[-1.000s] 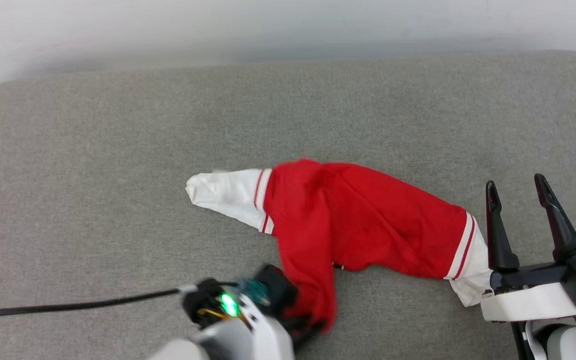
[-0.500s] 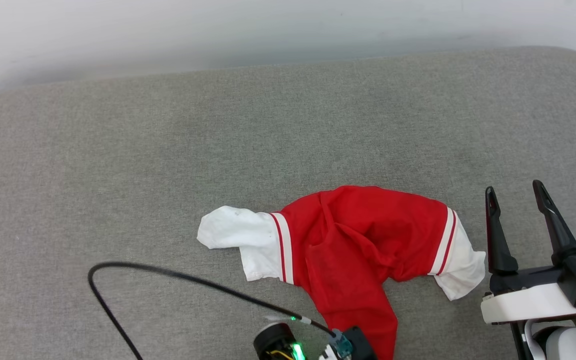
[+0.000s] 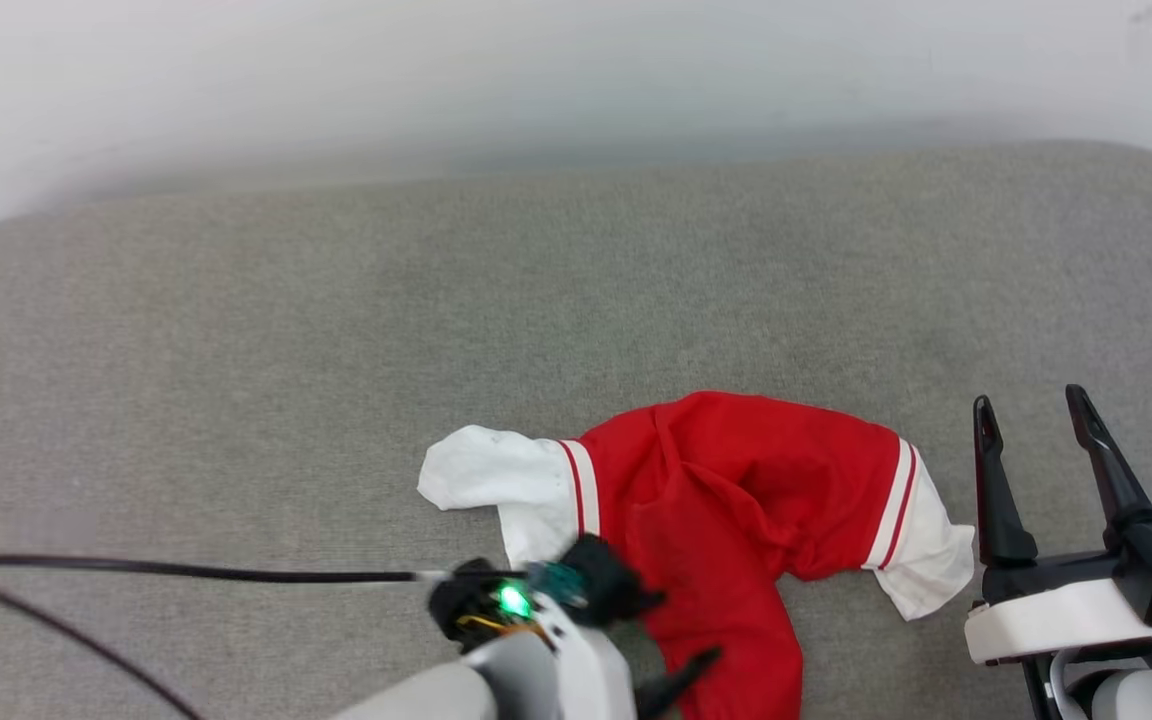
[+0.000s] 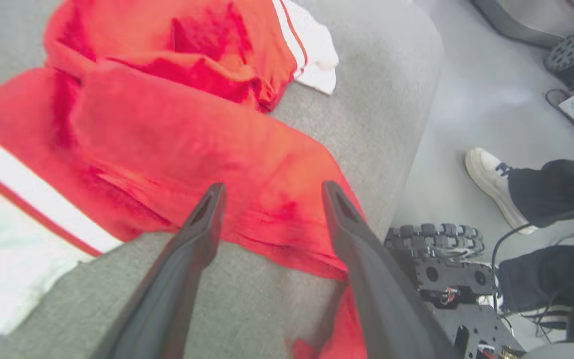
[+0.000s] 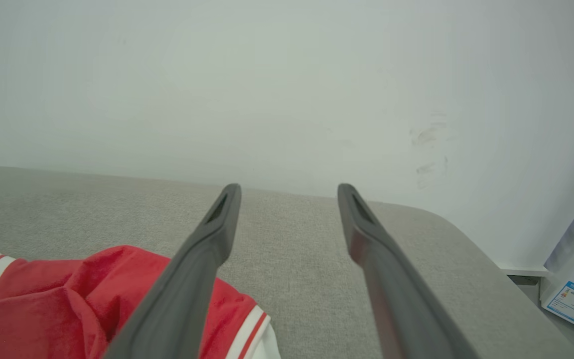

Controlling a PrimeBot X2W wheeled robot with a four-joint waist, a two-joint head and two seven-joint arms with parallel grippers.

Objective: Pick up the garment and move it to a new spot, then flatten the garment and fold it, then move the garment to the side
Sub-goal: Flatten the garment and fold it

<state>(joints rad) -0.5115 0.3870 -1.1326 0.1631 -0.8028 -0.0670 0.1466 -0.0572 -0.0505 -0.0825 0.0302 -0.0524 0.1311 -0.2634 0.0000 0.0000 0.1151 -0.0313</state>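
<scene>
Left jaws: spread wide with nothing between them; the left gripper (image 4: 272, 192) has its tips just above red cloth.
Right jaws: spread and empty; the right gripper (image 3: 1031, 402) stands just beside the garment (image 3: 736, 480), off its right sleeve and not touching it.
Place: crumpled on the gray cushion (image 3: 236, 350), near the front edge.
Long axis: left to right in the head view, with a white sleeve at each end.
Flap: a red fold trails toward the robot, reaching the front edge.

Lab-like room, cables (image 4: 516, 230) on bare floor (image 4: 466, 89)
</scene>
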